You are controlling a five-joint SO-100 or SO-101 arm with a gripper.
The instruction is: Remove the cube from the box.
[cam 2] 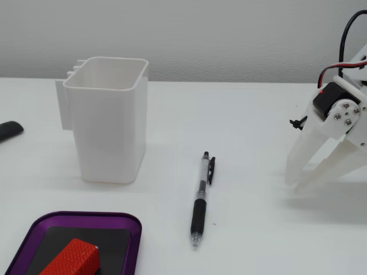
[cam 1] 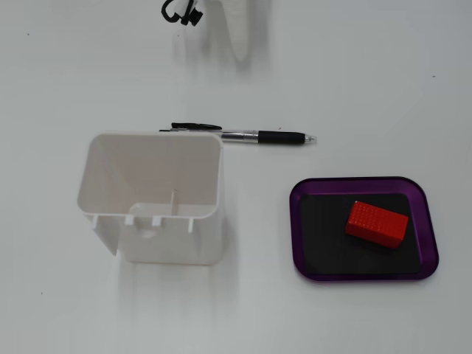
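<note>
While the cube (cam 1: 377, 223) sits inside the box (cam 1: 299, 221), nothing is touching it. Red block lies flat on the black floor, ridged top up, slightly skewed to the tray walls, toward the upper right of the floor in a fixed view looking down. In a fixed view from the side (cam 2: 71, 259) it's at the bottom edge, partly cropped, box (cam 2: 132, 229) rim around it.

Pen (cam 1: 269, 136) lies flat on the table (cam 1: 369, 81), between box and gripper, clear of both. White open-topped container (cam 1: 158, 195) stands upright, just beside the pen's clip end, apart from the box.

Gripper (cam 2: 299, 184) is well away from the box, white fingers (cam 2: 304, 153) pointing down at the table, tips nearly closed, holding nothing. In a fixed view looking down only a finger (cam 1: 237, 33) shows at the top edge. Small dark object (cam 2: 8, 130) at left edge of a fixed view, can't identify.
</note>
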